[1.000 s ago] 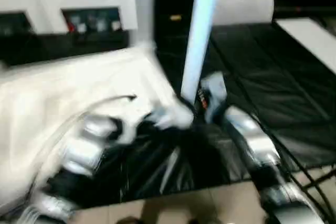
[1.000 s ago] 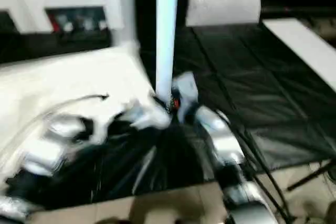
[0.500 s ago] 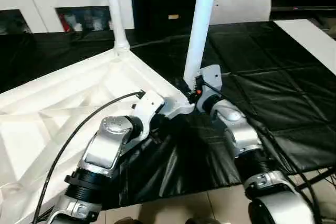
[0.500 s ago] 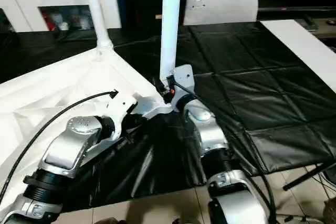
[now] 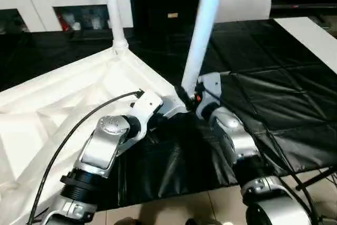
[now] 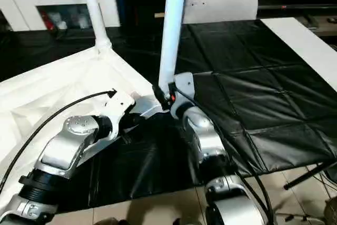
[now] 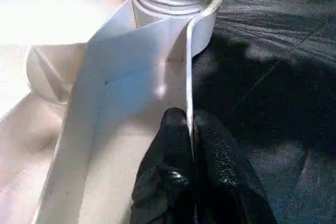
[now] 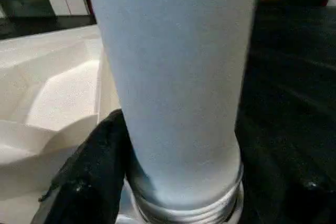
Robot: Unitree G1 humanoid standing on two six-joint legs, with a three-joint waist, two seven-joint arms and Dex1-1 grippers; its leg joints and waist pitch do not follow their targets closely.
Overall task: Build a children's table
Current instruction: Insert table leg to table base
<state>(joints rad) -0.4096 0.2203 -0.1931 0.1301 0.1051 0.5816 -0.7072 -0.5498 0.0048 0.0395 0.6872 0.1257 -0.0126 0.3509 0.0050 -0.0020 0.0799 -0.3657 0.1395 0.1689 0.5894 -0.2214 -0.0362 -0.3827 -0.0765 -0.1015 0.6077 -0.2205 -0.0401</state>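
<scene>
The tabletop (image 5: 63, 104) lay upside down on the black mat (image 6: 253, 93), ribbed side up, with two legs standing in its corner sockets. The far leg (image 6: 92, 9) stood as it had half a second before. The near leg (image 5: 202, 30) leaned a little more toward the robot's right than before, its threaded base at the nearest corner socket (image 7: 176, 3). The right gripper (image 6: 164, 94) was opening at the foot of that leg, and its forearm had swung slightly closer to the robot. The left gripper (image 7: 190, 129) stayed pinched together on the thin rim of the tabletop just beside that socket. A white cabinet (image 5: 52, 3) and a white chair back stood beyond the mat.
</scene>
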